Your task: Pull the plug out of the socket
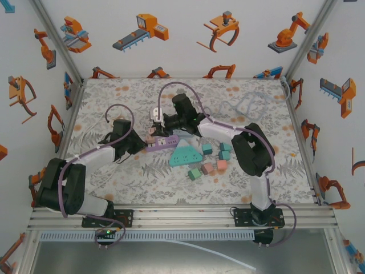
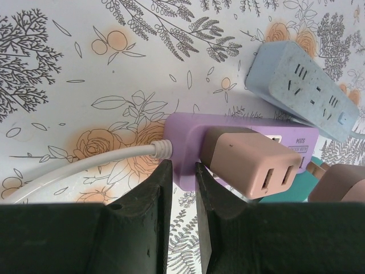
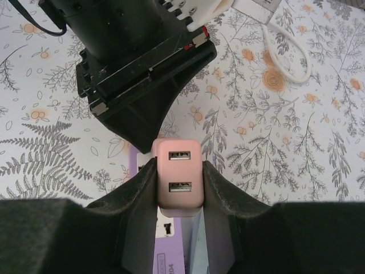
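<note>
A purple socket strip (image 2: 185, 140) lies on the floral table, with a white cable (image 2: 85, 165) leaving its left end. A pink two-port plug (image 3: 178, 177) stands on the strip's top face. My right gripper (image 3: 178, 166) is shut on a second plug, one finger on each side. My left gripper (image 2: 181, 169) is shut on the near edge of the strip, beside the cable end. In the top view the strip (image 1: 165, 142) lies mid-table, with the left gripper (image 1: 141, 145) at its left end and the right gripper (image 1: 155, 128) above it.
A light blue power strip (image 2: 302, 85) lies just behind the purple one. A teal triangular socket (image 1: 185, 153) and several small coloured blocks (image 1: 214, 162) sit to the right. A white cable loop (image 3: 288, 48) lies farther back. The enclosure's walls surround the table.
</note>
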`<control>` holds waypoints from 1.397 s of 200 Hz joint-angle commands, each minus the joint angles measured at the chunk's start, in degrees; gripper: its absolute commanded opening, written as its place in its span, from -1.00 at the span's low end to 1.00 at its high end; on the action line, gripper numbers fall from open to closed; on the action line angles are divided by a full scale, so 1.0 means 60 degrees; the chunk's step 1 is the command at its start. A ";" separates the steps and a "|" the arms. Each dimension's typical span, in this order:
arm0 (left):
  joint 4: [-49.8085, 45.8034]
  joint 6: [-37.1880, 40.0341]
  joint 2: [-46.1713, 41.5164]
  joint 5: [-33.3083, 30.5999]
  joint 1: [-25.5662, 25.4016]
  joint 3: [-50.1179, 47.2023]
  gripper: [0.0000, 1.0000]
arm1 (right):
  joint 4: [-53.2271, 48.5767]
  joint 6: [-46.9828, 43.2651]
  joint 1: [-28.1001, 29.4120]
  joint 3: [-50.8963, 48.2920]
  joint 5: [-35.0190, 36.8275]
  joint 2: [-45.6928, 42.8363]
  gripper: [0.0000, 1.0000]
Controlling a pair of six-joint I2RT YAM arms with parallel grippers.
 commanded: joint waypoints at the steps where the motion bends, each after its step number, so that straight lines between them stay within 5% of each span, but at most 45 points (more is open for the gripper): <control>1: -0.2505 0.0587 0.0734 -0.0238 -0.0192 -0.0736 -0.49 | 0.0535 0.0089 0.0014 -0.0070 -0.0147 -0.0347 -1.00; 38: -0.2374 0.0594 0.0463 -0.0080 -0.0184 -0.0691 -0.44 | 0.1843 0.1812 -0.0009 -0.0683 0.0573 -0.1154 -1.00; 79: -0.2159 0.0809 -0.0128 0.0250 -0.0189 -0.0501 -0.21 | 0.3055 0.5419 -0.0019 -0.1895 0.3745 -0.2755 -1.00; 104: -0.2228 0.0935 -0.0458 0.0413 -0.0184 -0.0258 -0.04 | 0.1481 0.7200 -0.0023 -0.2098 0.5217 -0.3950 -1.00; 157: -0.2687 0.1236 -0.1344 0.0502 -0.0178 0.0419 0.04 | -0.2792 0.9275 -0.0312 -0.1760 0.6108 -0.5881 -1.00; 203: -0.3124 0.2131 -0.3027 0.0507 -0.0205 0.0585 0.23 | -0.3568 1.1623 -0.1121 -0.3694 0.6909 -0.7892 -1.00; 279: -0.2179 0.4691 -0.6580 0.2657 -0.0694 0.0187 0.45 | -0.5592 1.4342 -0.1322 -0.7479 0.8384 -1.1452 -1.00</control>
